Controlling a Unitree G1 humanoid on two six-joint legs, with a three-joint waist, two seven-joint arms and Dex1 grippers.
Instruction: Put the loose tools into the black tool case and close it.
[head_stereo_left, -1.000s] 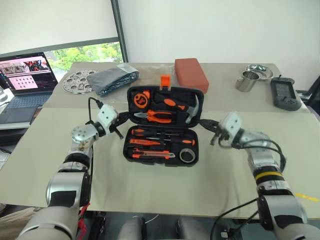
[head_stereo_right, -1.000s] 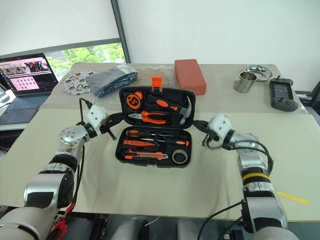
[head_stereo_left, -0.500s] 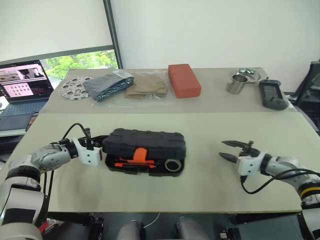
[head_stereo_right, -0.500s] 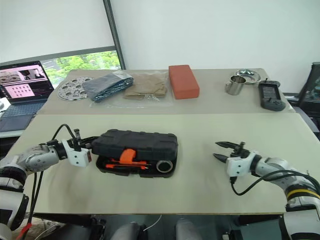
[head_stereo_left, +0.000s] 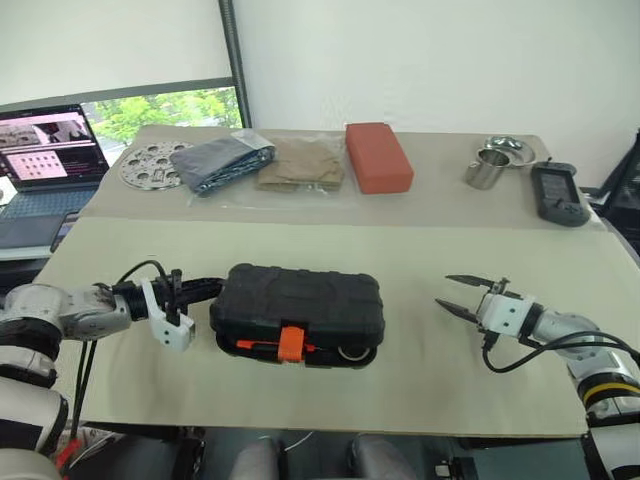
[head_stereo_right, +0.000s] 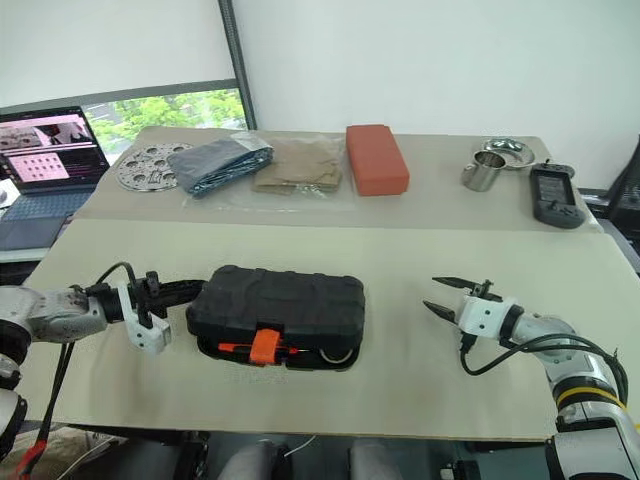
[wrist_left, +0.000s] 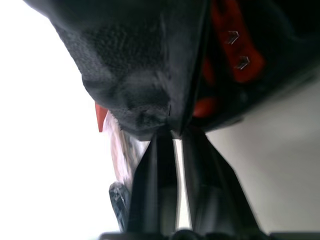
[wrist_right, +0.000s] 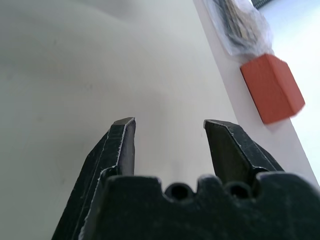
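Left claw (head_stereo_left: 208, 288) reaches level across the bench (head_stereo_left: 420, 370) with its two black fingers (wrist_left: 155, 190) drawn close, a thin slit of light between them, their tips at the near end of the black tool case (head_stereo_left: 298, 303). From the wrist view the tips sit right at the seam where lid meets base; whether they pinch the edge or just touch it cannot be told. The case lies straight ahead of this claw, its ribbed lid lowered over the base but not fully down: along the front edge a gap shows orange tool handles (head_stereo_left: 262, 347) and the small dark tape roll (head_stereo_left: 347, 352) inside. The small orange latch (head_stereo_left: 290, 342) hangs at the middle of the front edge.

Right claw (head_stereo_left: 456, 294) hovers over bare bench, well apart from the case, on the side of it opposite the left claw, pointing toward it. Its fingers (wrist_right: 122, 142) are about half open with nothing between them.

Beyond both claws, on the far bench, lie a perforated metal disc (head_stereo_left: 148, 164), a folded grey cloth (head_stereo_left: 222, 160), a clear bag with something tan in it (head_stereo_left: 298, 168), a red-orange rectangular block (head_stereo_left: 378, 156), a metal cup (head_stereo_left: 487, 166) with a small metal bowl (head_stereo_left: 511, 150) behind it, and a dark handheld device (head_stereo_left: 559, 194). An open laptop (head_stereo_left: 45, 160) stands off past the left claw.
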